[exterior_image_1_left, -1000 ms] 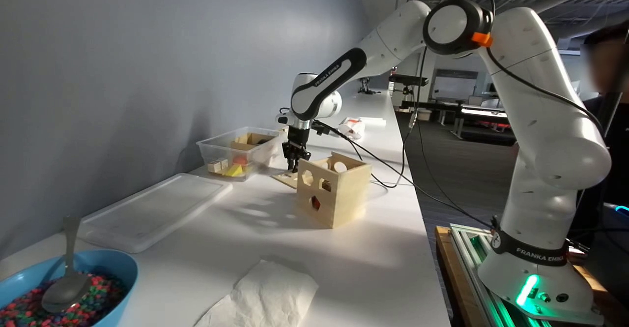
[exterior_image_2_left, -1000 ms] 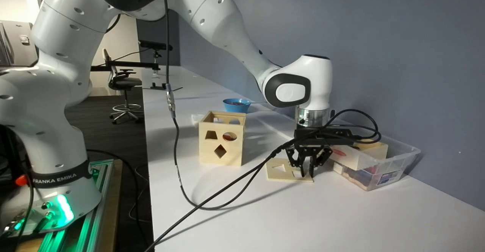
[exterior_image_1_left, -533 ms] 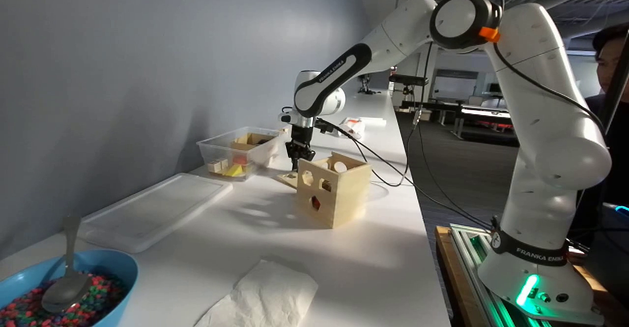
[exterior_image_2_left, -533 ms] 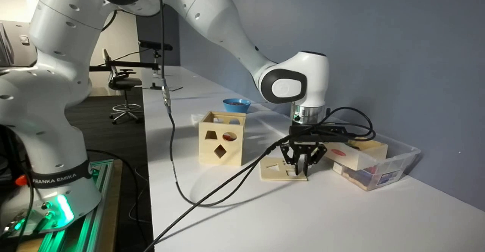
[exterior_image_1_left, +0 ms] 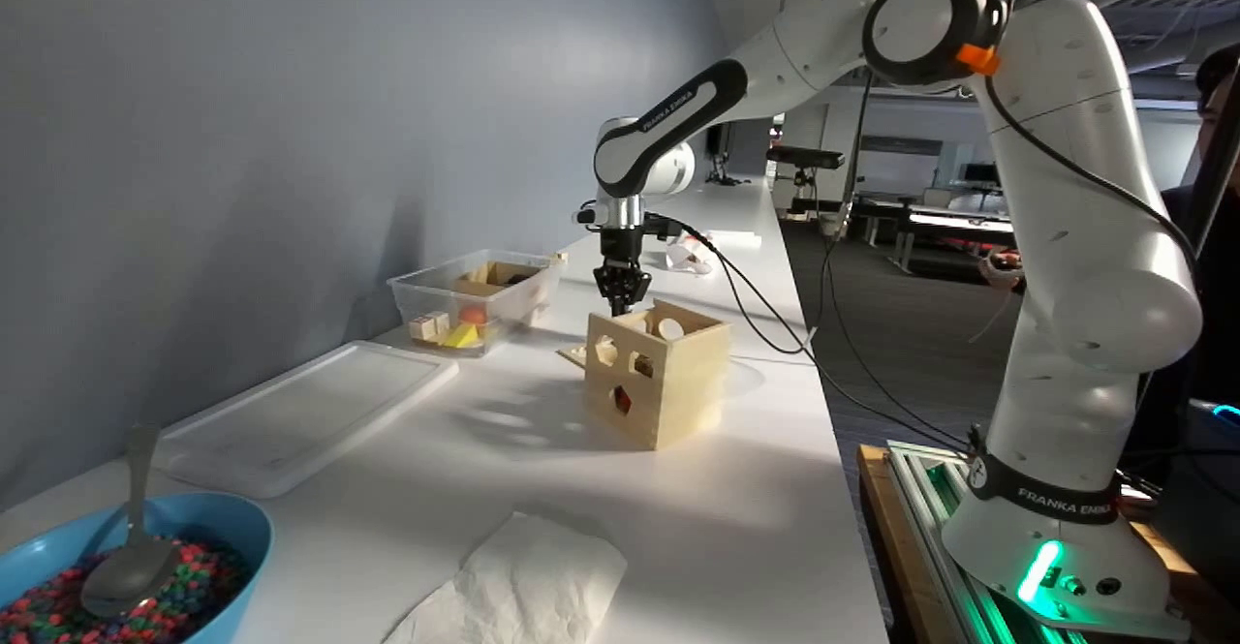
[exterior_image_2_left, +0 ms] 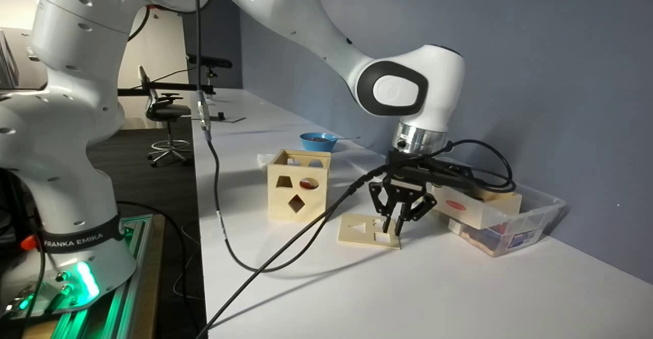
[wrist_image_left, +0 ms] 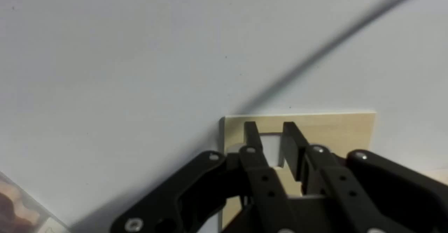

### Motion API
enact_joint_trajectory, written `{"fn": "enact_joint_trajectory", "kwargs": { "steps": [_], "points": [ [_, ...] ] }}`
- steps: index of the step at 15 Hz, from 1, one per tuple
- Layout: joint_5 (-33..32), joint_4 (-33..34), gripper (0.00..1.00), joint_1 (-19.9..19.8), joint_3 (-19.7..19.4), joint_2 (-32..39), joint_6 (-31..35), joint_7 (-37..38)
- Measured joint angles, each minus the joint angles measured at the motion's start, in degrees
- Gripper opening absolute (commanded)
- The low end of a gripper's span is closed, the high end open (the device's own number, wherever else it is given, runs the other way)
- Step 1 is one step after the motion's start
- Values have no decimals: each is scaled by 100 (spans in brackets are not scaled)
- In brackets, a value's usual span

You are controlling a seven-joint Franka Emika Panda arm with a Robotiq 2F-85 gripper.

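Your gripper (exterior_image_2_left: 392, 228) and the flat wooden board (exterior_image_2_left: 370, 231) sit nearer the box (exterior_image_2_left: 296, 187) than before in an exterior view. In an exterior view, the box partly hides the board on the table (exterior_image_1_left: 741, 537). In the wrist view, your jaws stand apart, the square hole (wrist_image_left: 271, 150) between.

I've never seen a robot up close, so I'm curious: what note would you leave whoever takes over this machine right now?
Pincer: over the wooden panel, its jaws slightly apart with nothing seen between; contact with the panel can't be told.
Things: the panel lies on the white table between the wooden box and the clear bin, apart from both.
Done: the pincer is over the panel.
Left, I'd guess: gripping the panel, which isn't held; the box's top is open.
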Motion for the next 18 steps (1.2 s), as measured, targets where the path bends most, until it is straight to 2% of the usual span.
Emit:
{"fn": "enact_joint_trajectory", "kwargs": {
  "steps": [1,3,8,9,11,18],
  "points": [
    [-10,56,52,7,-51,13,-79,95],
    [-22,87,66,43,-91,34,27,442],
    [-19,-159,99,334,-36,94,952,1390],
    [-19,-241,81,384,-18,96,1097,1467],
    [-29,-385,100,429,2,101,1346,1489],
    [-32,-411,100,428,15,190,1415,1481]
  ]
}}
